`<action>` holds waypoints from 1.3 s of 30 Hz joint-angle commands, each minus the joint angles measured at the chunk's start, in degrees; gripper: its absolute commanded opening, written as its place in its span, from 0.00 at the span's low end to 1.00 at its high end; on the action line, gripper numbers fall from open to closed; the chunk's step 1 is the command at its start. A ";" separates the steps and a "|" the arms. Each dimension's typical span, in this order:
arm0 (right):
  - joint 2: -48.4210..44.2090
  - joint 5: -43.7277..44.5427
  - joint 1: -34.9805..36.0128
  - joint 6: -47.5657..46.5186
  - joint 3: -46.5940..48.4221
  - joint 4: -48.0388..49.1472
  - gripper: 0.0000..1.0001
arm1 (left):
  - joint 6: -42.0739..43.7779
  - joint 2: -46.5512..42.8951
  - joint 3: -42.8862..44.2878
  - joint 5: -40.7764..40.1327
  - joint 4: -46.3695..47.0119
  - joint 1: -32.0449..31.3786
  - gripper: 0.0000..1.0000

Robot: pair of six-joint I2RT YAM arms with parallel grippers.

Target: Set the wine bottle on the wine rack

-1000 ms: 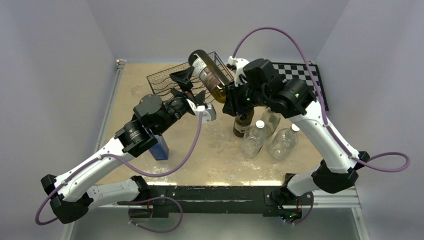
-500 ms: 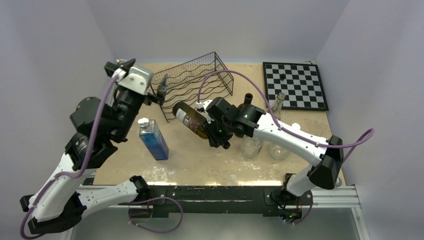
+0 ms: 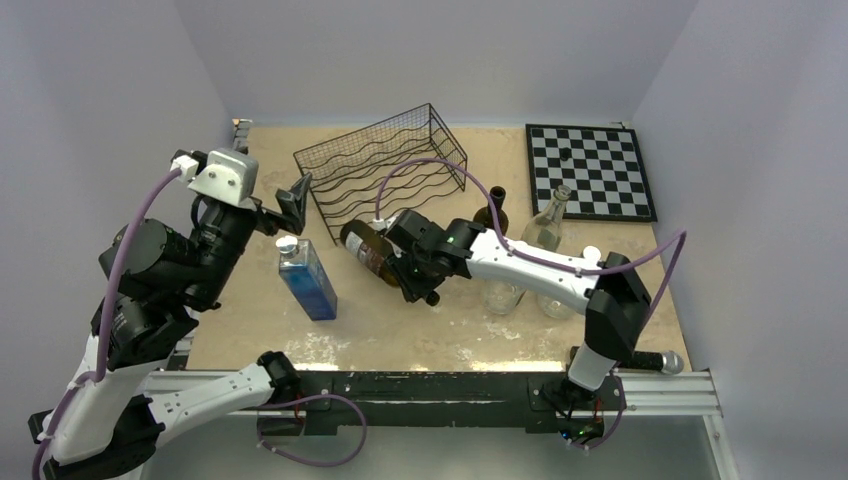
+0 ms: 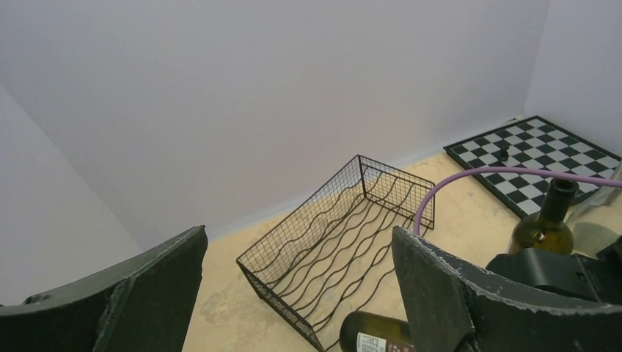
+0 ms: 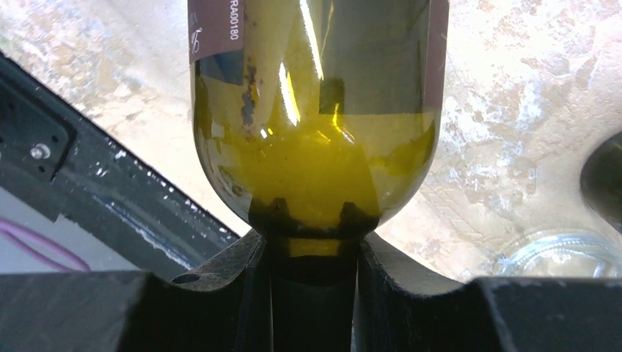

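The right jaws clamp the neck of the olive-green glass wine bottle [image 3: 365, 245], held near the middle of the bench [image 3: 400, 335], its base close to the black wire-mesh wine rack [image 3: 385, 165] by the far edge. The left jaws gape, empty, over the left edge.

Legible print on the wine bottle [image 5: 312, 147].
In the right wrist view you can read white characters ending "A00180" at the lower edge of the dark label [image 5: 220, 29] on the green glass. In the left wrist view, the print on the label's pale patch is too small for you to read.
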 commanded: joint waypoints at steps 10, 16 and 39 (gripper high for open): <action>2.50 7.06 0.02 3.42 -1.15 18.58 0.00 | -10.73 1.93 7.43 1.46 -11.10 0.11 0.99; 5.27 7.79 0.02 3.42 0.06 22.24 0.00 | -13.92 1.49 8.08 3.42 -12.31 0.10 0.99; 22.39 18.40 0.02 8.08 13.26 37.02 0.00 | -23.34 7.50 16.69 10.78 -23.67 0.10 0.99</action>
